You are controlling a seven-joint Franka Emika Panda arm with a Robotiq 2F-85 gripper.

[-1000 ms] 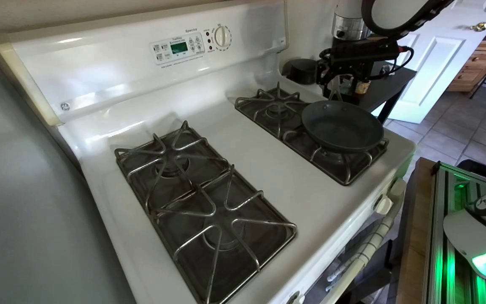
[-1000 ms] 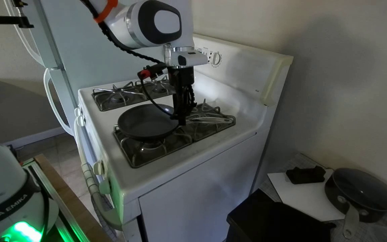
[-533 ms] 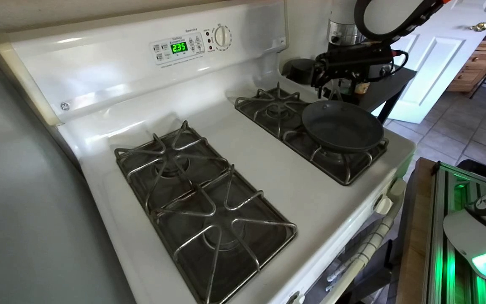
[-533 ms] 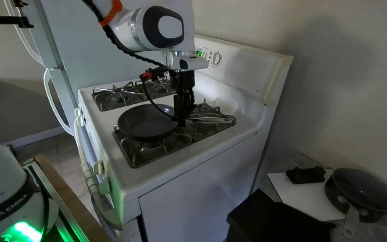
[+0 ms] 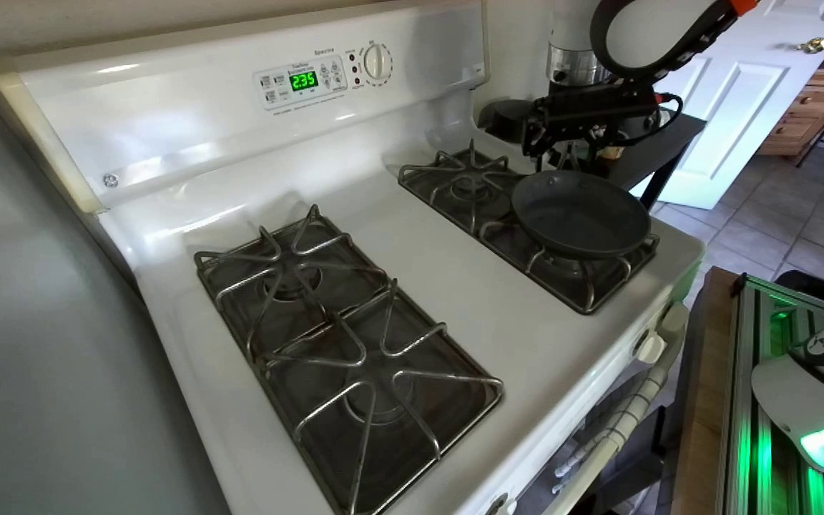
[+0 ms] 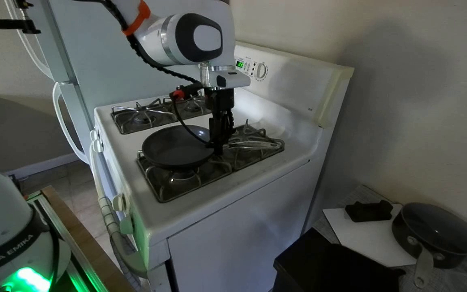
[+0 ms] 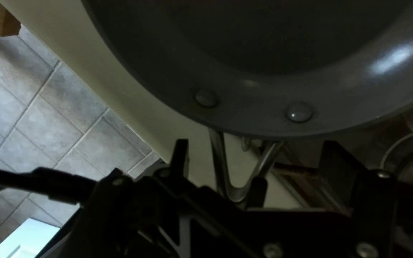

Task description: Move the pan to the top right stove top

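Note:
The pan [image 5: 581, 218] is round, dark and shallow. It sits on the front half of the right grate in both exterior views [image 6: 176, 147]. Its metal handle [image 6: 258, 144] points back over the top right stove top [image 5: 471, 186], which shows partly beneath the handle in an exterior view [image 6: 249, 130]. My gripper [image 6: 218, 149] is lowered at the handle's root, just behind the pan's rim. In the wrist view the gripper [image 7: 258, 161] is open, with one finger on each side of the forked handle [image 7: 222, 168] and gaps on both sides. The pan [image 7: 264, 82] fills the top there.
The left grate [image 5: 340, 329] bears nothing. The control panel [image 5: 262, 79] rises behind the burners. A dark saucepan [image 6: 432, 235] and a black box [image 6: 335, 263] stand beside the range. A refrigerator [image 6: 136, 52] stands on the far side.
My gripper has moved down slightly onto the handle's root, shifting a little left in an exterior view. The pan has not moved. The range's clock display has lit up.

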